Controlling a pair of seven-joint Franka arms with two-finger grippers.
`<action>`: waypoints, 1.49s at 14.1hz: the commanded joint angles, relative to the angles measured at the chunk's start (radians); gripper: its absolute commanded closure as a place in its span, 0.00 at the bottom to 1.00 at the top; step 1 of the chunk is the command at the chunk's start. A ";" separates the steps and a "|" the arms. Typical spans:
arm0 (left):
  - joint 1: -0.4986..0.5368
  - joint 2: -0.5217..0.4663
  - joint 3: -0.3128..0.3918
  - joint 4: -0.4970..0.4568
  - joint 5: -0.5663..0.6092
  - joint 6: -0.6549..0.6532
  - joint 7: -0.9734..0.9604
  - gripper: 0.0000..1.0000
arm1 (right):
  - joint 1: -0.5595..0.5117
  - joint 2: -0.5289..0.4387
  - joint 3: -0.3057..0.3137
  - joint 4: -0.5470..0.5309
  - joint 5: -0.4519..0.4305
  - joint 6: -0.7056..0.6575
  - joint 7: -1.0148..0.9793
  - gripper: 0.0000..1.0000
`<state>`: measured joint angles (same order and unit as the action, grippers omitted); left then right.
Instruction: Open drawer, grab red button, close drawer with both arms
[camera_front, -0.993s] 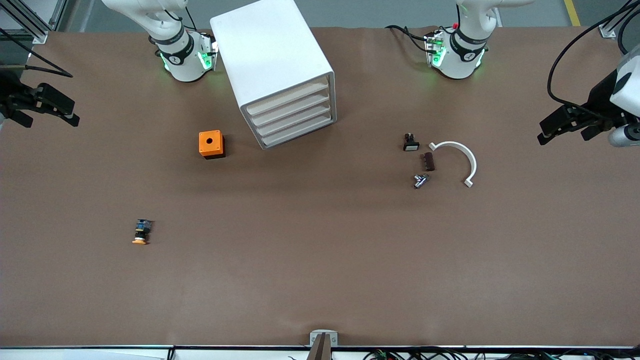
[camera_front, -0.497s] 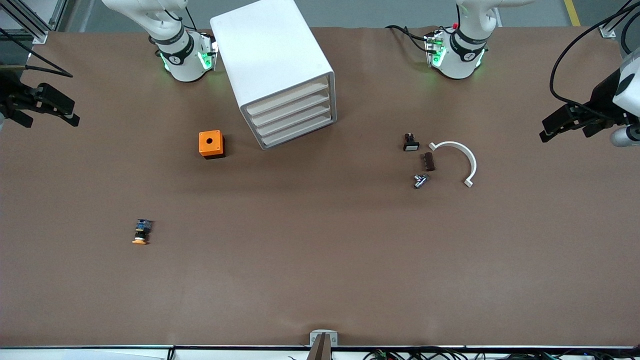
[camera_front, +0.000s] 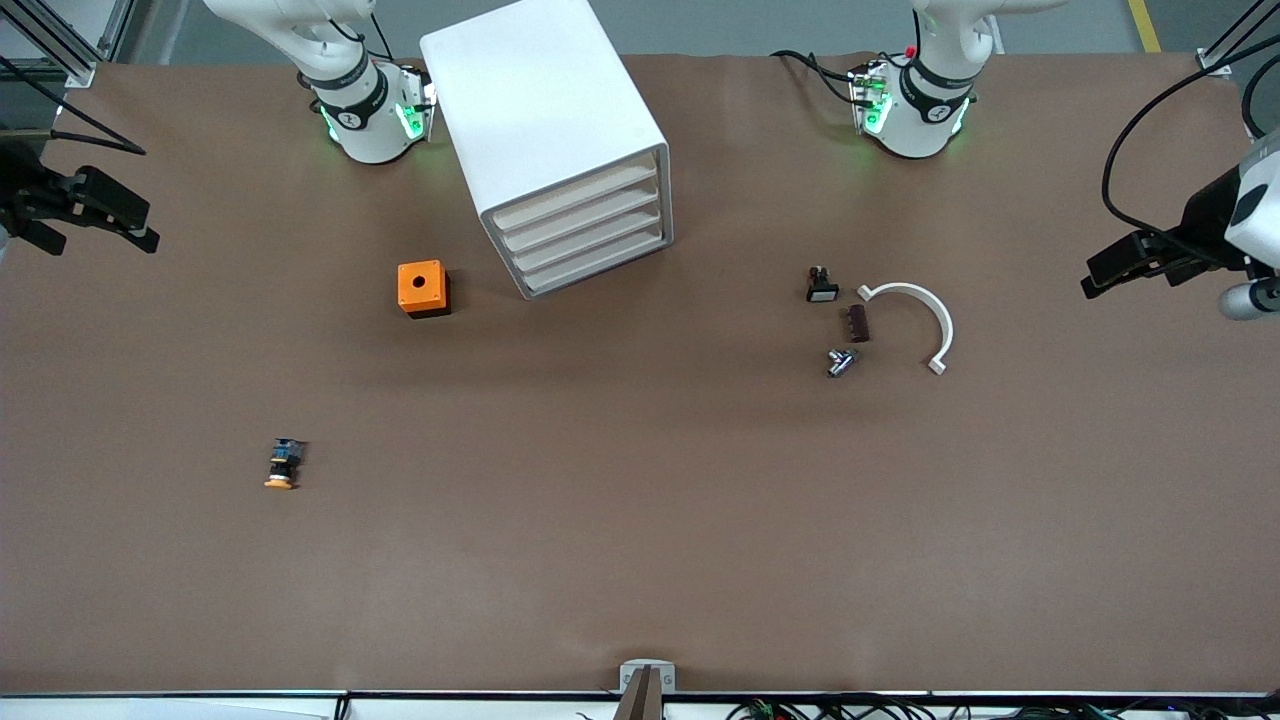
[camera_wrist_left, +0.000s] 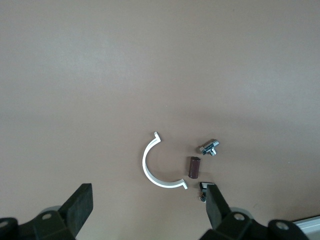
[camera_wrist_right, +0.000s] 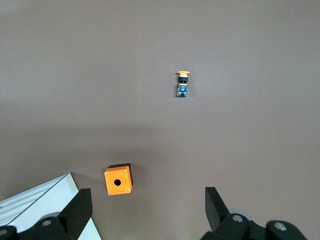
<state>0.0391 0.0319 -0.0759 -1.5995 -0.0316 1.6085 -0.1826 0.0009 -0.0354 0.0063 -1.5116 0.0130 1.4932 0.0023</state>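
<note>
Both arms hang out at the ends of the desk (camera_front: 640, 560), well away from the white cabinet (camera_front: 545, 120), and all four of its drawers are shut. The left pincer (camera_front: 1105, 272) is over the left arm's end with its fingers apart, looking down on a white half-ring (camera_wrist_left: 159, 171) and some small parts. The right pincer (camera_front: 140, 228) is over the right arm's end, also spread wide and holding nothing.

The top drawer (camera_front: 575, 192) has not been pulled. I can't see the red button anywhere, so I take it to be inside.

The trap here is the orange-capped button (camera_front: 283, 465) lying in the open, nearer the front camera than the orange box (camera_front: 423, 288); it could be grabbed by mistake. The drawer fronts are shallow and stacked close, so a pincer could hook the second one instead. The cabinet also sits skewed and looks light, so a one-armed pull may drag it.
</note>
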 joint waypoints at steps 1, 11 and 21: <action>-0.005 0.026 -0.007 0.012 0.019 -0.012 -0.003 0.00 | 0.001 -0.018 -0.003 -0.010 -0.001 0.006 0.002 0.00; -0.200 0.141 -0.025 0.087 0.002 -0.062 -0.301 0.00 | -0.009 0.021 -0.006 0.005 -0.005 0.002 0.002 0.00; -0.341 0.332 -0.041 0.236 -0.303 -0.087 -0.941 0.00 | -0.030 0.155 -0.008 0.007 -0.004 0.073 -0.002 0.00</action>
<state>-0.2870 0.3259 -0.1090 -1.3971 -0.2959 1.5450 -1.0096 -0.0163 0.1181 -0.0098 -1.5151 0.0118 1.5658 0.0023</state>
